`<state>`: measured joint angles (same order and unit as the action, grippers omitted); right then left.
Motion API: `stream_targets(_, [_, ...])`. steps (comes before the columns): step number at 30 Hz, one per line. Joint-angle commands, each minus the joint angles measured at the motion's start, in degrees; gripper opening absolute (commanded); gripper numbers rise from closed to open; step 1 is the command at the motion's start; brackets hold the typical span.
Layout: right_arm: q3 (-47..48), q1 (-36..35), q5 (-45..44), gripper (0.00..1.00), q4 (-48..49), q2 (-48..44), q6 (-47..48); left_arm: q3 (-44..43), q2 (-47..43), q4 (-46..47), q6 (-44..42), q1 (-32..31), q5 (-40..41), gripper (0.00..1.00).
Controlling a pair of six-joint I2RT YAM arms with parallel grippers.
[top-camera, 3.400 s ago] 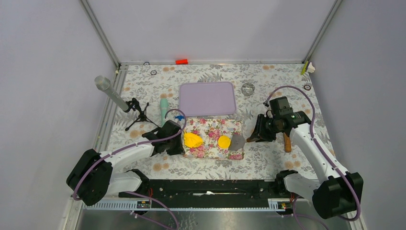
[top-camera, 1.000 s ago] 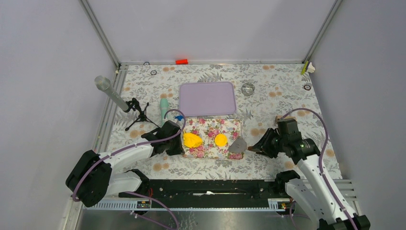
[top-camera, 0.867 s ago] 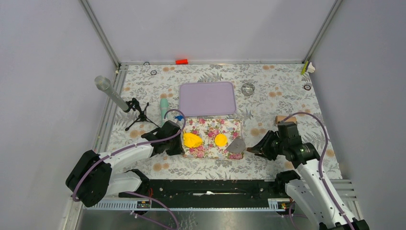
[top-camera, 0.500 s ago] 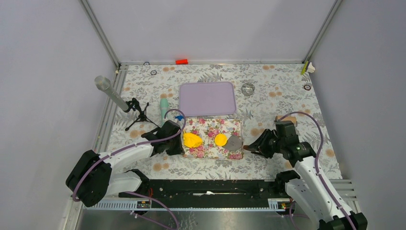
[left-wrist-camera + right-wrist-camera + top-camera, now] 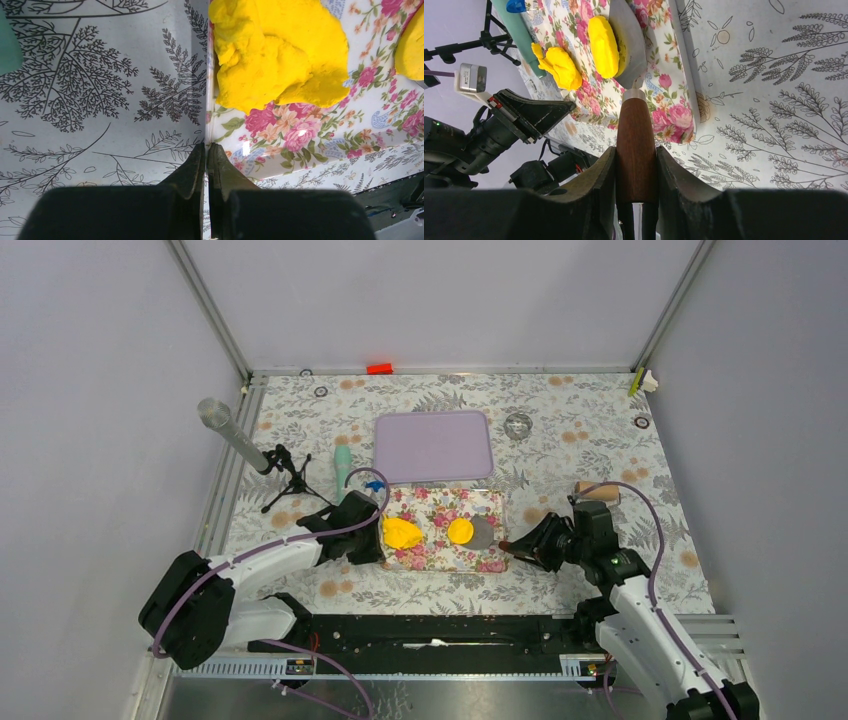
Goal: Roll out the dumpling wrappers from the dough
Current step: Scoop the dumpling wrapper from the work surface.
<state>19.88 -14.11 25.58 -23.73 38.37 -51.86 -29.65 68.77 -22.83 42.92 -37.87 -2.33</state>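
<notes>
A lump of yellow dough [image 5: 403,532] [image 5: 280,50] lies on the left part of a floral board [image 5: 440,555]. A round yellow dumpling wrapper [image 5: 461,530] [image 5: 603,45] sits mid-board. My left gripper [image 5: 358,532] [image 5: 206,150] is shut on the board's left edge [image 5: 300,135], just below the dough. My right gripper [image 5: 535,540] [image 5: 636,152] is shut on the brown wooden handle [image 5: 636,140] of a scraper. Its grey metal blade [image 5: 484,533] [image 5: 630,40] touches the wrapper's right side and seems to reach partly under it.
A lilac tray [image 5: 433,445] lies behind the board. A teal cylinder [image 5: 343,465] and a microphone on a tripod [image 5: 232,436] stand to the left. A wooden rolling pin [image 5: 598,492] lies behind my right arm, and a small clear lid [image 5: 518,425] sits at the back.
My right gripper has carried the scraper slightly leftward, and its blade has slid a little further against the wrapper. The left arm has stayed still.
</notes>
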Motion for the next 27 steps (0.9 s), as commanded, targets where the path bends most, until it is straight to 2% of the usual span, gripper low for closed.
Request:
stream_targets(1, [-2.60, -0.44, -0.13, 0.00, 0.99, -0.02, -1.82, -2.29, 0.53, 0.33, -1.15, -0.78, 0.44, 0.00])
stream_targets(7, [-4.92, -1.74, 1.47, 0.00, 4.86, 1.98, -2.31, -2.59, 0.92, 0.59, -1.08, -0.97, -0.03, 0.00])
stream_targets(13, [-3.97, -7.77, -2.37, 0.00, 8.42, 6.72, -2.99, -2.90, 1.36, 0.77, -1.17, -1.22, -0.09, 0.00])
stream_targets(19, [-5.52, -8.10, -1.61, 0.00, 13.70, 9.43, -4.97, -3.22, 1.10, 0.60, -1.41, -1.38, -0.05, 0.00])
stream_targets(27, [-2.04, -8.06, -2.66, 0.00, 11.68, 5.32, -4.85, -4.18, -0.21, -1.42, -2.11, -1.42, 0.31, 0.00])
